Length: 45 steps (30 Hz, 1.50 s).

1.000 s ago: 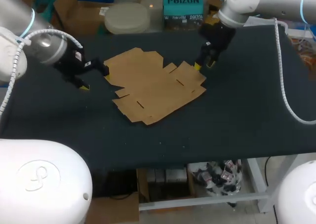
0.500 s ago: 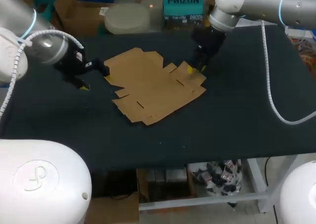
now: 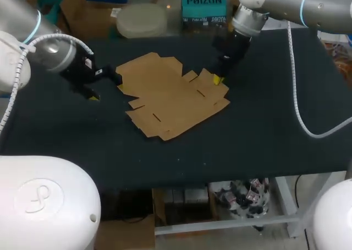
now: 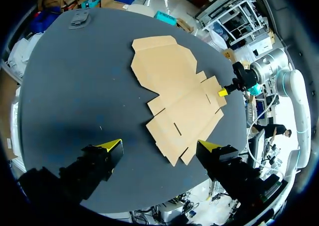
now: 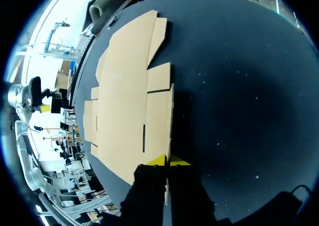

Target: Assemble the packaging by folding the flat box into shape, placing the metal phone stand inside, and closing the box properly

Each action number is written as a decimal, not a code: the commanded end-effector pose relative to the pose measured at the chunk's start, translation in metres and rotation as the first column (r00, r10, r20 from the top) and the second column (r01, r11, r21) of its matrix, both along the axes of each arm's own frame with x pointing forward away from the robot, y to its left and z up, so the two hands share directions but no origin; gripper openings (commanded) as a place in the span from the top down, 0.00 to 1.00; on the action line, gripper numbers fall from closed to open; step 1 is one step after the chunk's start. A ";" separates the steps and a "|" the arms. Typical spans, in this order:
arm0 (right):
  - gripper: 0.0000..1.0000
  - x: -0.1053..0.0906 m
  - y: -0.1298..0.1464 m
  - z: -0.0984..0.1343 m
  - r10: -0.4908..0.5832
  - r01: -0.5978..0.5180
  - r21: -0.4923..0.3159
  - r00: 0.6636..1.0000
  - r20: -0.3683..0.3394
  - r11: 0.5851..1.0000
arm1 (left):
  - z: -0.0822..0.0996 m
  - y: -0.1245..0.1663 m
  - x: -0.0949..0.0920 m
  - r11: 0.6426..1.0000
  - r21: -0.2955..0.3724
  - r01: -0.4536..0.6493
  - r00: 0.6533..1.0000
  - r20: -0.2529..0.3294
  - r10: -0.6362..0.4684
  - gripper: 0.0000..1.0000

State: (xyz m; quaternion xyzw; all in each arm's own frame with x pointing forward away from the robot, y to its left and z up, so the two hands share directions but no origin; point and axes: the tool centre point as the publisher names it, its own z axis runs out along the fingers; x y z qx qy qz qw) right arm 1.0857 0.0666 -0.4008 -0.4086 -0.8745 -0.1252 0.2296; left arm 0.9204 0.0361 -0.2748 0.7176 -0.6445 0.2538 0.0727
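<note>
The flat brown cardboard box [image 3: 168, 96] lies unfolded in the middle of the dark table. My right gripper [image 3: 218, 80] is at the box's right flap. In the right wrist view its yellow fingertips [image 5: 157, 160] are pressed together on the thin edge of that flap [image 5: 158, 121]. My left gripper [image 3: 106, 87] hovers open just off the box's left edge. In the left wrist view, the box's near corner [image 4: 172, 154] lies ahead of and between the spread fingers of the left gripper [image 4: 160, 146], untouched. A small grey metal piece [image 4: 79, 19], perhaps the phone stand, sits at a far table corner.
A teal carton [image 3: 204, 10] and a round pale lid [image 3: 141, 20] stand at the table's back edge. Bare dark tabletop [image 3: 264, 112] stretches to the right of and in front of the cardboard.
My right arm came down a little onto the box's right flap, and its fingers went from wide open to shut on the flap edge. The left arm stayed put.
</note>
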 end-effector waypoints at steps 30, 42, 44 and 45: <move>0.56 -0.075 -0.021 0.015 -0.321 0.328 0.061 0.941 -0.107 0.943 | 0.001 -0.001 0.000 1.000 0.008 -0.002 1.000 -0.004 0.002 0.00; 0.00 -0.072 -0.037 0.025 -0.284 0.286 0.007 0.952 -0.111 0.958 | 0.001 -0.001 0.000 1.000 0.008 -0.002 1.000 -0.004 0.002 0.00; 0.00 -0.070 -0.040 0.028 -0.256 0.260 0.013 0.959 -0.124 0.965 | 0.001 -0.001 0.000 1.000 0.008 -0.002 1.000 -0.004 0.002 0.00; 0.00 -0.070 -0.040 0.028 -0.256 0.260 0.013 0.959 -0.124 0.965 | 0.001 -0.001 0.000 1.000 0.008 -0.002 1.000 -0.004 0.002 0.00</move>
